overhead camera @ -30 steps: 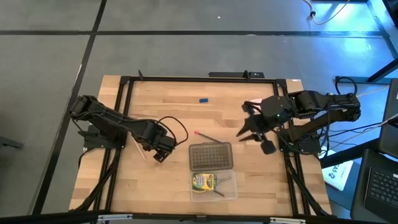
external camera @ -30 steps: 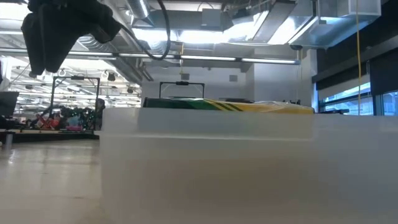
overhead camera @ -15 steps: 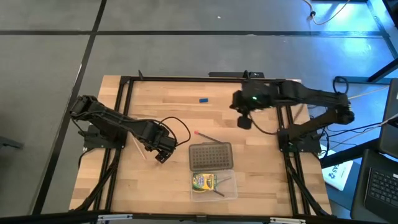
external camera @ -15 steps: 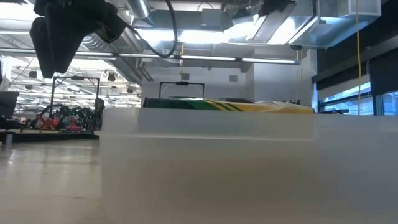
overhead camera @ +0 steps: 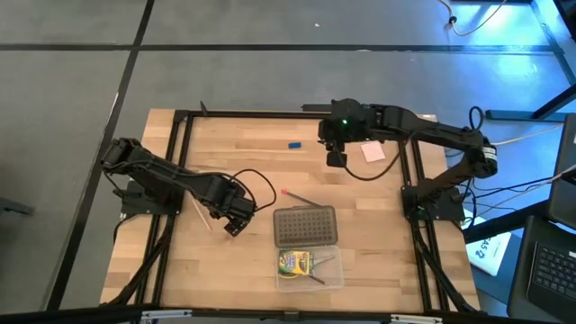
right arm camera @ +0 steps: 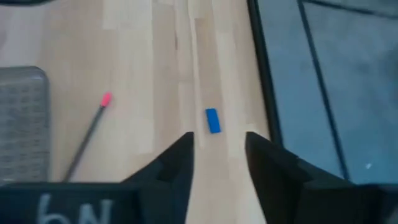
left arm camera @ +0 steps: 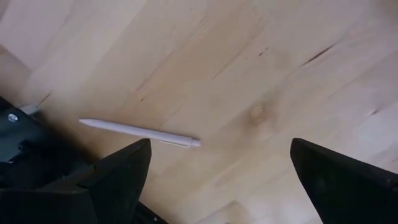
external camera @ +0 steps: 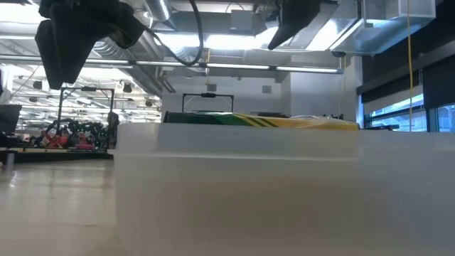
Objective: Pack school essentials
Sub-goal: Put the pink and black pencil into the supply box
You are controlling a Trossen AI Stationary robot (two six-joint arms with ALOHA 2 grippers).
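From above, the right gripper (overhead camera: 336, 158) hung near the blue eraser (overhead camera: 293, 143); the pink pad (overhead camera: 373, 151) lay beside it; the crayon box (overhead camera: 294, 263) sat in the clear case (overhead camera: 329, 267). Left wrist: fingers (left arm camera: 118, 174) wide over the pale pencil (left arm camera: 139, 131). Right wrist: fingers (right arm camera: 176, 163) narrowly apart, holding nothing.

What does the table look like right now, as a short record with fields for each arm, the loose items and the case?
left gripper: open, low over the table's left side, just beside the pale pencil
right gripper: open, at the table's far side, pointed at the eraser
loose on table: eraser, pale pencil, pink pad, dark pencil with red tip
case: open at the near edge, grey dotted lid lying flat behind it
in case: crayon box
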